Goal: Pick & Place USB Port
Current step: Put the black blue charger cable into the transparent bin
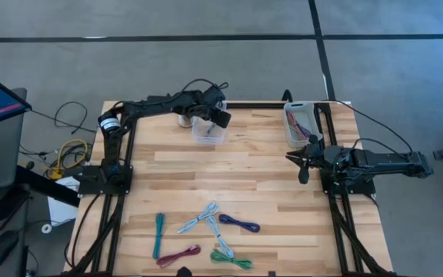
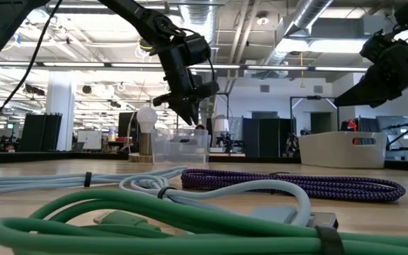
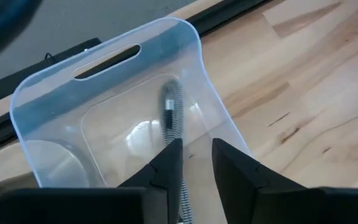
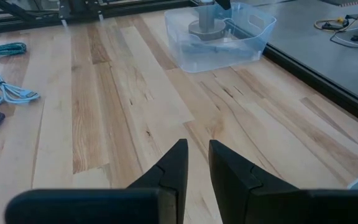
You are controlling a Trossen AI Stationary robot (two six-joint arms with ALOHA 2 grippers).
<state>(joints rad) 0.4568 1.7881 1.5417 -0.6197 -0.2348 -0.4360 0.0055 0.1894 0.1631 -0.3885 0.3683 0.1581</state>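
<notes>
USB cable lies lengthwise in clear bin.

No readable text, label, brand, number or sign can be made out on anything in the four views.

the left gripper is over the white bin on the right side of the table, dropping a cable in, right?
Not the white bin. The left gripper is over the clear bin at the table's far middle, as the high view shows; the cable lies in it.
</notes>
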